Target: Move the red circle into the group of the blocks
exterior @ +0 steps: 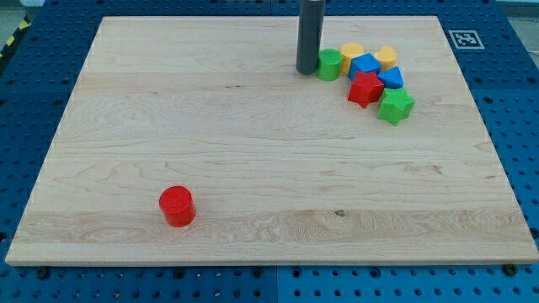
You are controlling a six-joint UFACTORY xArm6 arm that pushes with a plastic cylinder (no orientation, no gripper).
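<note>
Red circle alone on wooden board, blue pegboard around.

Eight blocks are sitting on the board: two red, two green, two blue, and seemingly two yellow, partly hidden.

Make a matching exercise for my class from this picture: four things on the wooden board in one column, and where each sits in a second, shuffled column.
Column one:
1. red circle block
2. green circle block
3. green star block
4. my tip, the dark rod's lower end

Column two:
A. lowest in the group, on its right side
B. alone, near the view's bottom left
C. just left of the group, beside the green circle
D. left edge of the group

Pairs: 1-B, 2-D, 3-A, 4-C
</note>
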